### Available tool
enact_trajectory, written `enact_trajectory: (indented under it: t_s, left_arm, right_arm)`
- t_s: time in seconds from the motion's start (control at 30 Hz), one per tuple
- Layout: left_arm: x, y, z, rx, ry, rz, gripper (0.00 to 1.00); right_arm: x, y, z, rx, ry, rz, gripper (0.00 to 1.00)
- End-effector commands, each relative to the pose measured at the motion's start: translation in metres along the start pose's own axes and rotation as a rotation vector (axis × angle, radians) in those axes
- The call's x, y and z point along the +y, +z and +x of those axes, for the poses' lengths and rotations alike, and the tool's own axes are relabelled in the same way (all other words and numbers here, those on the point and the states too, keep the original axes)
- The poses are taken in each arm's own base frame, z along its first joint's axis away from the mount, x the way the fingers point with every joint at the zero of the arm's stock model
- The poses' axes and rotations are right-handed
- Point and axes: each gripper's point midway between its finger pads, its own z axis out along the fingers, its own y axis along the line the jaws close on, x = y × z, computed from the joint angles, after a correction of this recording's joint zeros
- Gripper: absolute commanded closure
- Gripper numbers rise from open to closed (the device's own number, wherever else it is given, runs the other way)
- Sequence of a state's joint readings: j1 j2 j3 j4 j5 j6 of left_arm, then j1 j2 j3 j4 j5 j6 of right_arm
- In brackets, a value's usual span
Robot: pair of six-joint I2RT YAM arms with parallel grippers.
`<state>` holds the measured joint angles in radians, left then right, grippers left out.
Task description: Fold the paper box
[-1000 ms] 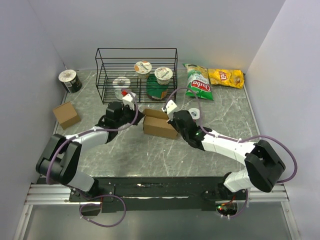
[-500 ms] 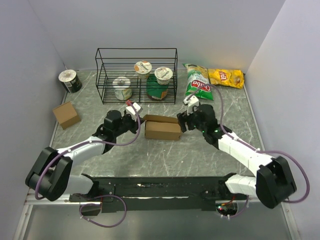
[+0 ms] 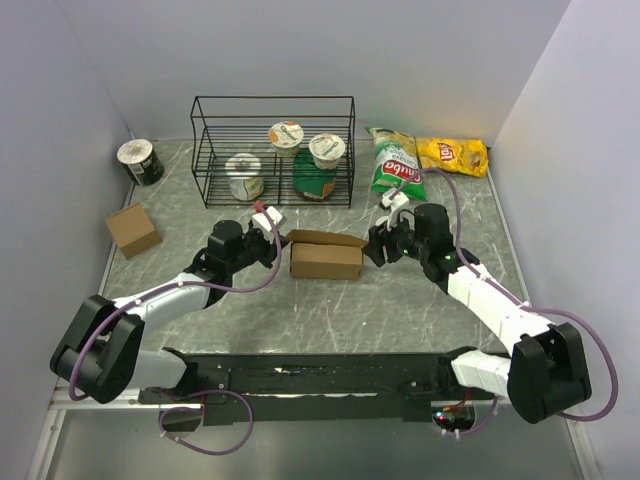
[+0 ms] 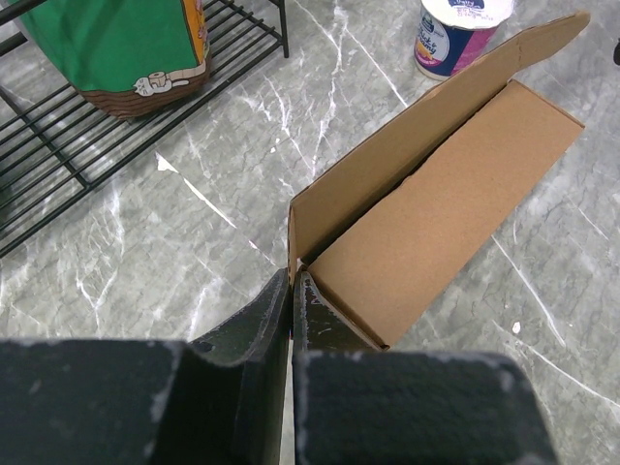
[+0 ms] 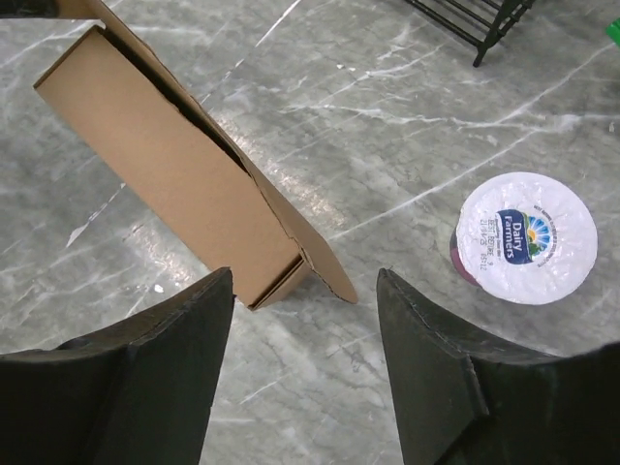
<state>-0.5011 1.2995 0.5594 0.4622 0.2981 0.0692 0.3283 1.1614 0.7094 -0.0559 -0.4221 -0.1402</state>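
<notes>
The paper box is an oblong brown carton held up above the marble table, its long lid flap standing slightly raised. My left gripper is at the box's left end, shut on the end flap, with the cardboard edge pinched between its fingertips. My right gripper hovers open just off the box's right end. Its jaws are wide apart with nothing between them, and they do not touch the cardboard.
A Dairy Farmers yogurt cup stands close to the right gripper. Behind the box is a black wire rack holding cups and a green pack. Snack bags lie at back right. A small cube box and a can sit at left.
My right gripper has opened, let go of the box and drawn back to the right. The left gripper was already at the box's left end and stays shut there. The lid flap has lifted a little.
</notes>
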Motion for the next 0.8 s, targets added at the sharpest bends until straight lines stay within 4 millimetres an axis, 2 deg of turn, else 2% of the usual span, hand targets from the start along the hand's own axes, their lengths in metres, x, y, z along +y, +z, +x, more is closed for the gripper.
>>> enact_trajectory:
  t_s: [0.0,0.17,0.5,0.57,0.73,0.77]
  left_arm:
    - [-0.001,0.000,-0.020,-0.053,0.044,0.011,0.90]
    - [-0.001,0.000,-0.019,-0.051,0.044,0.011,0.90]
    - [0.000,0.001,-0.018,-0.045,0.045,0.010,0.91]
    - [-0.002,0.001,-0.018,-0.043,0.045,0.017,0.91]
    - [-0.002,0.002,-0.016,-0.033,0.043,0.021,0.91]
    - [-0.003,0.002,-0.016,-0.032,0.045,0.022,0.91]
  right_arm:
    - [-0.003,-0.001,-0.003,-0.003,-0.016,0.013,0.36]
    - [-0.011,0.006,-0.003,0.005,-0.012,0.046,0.44]
    - [-0.017,0.017,0.003,0.019,-0.014,0.054,0.48]
    - [-0.016,0.018,0.006,0.026,-0.012,0.046,0.55]
    - [-0.011,0.018,-0.003,-0.009,-0.027,0.036,0.68]
    - [-0.011,0.019,-0.003,-0.010,-0.028,0.033,0.75]
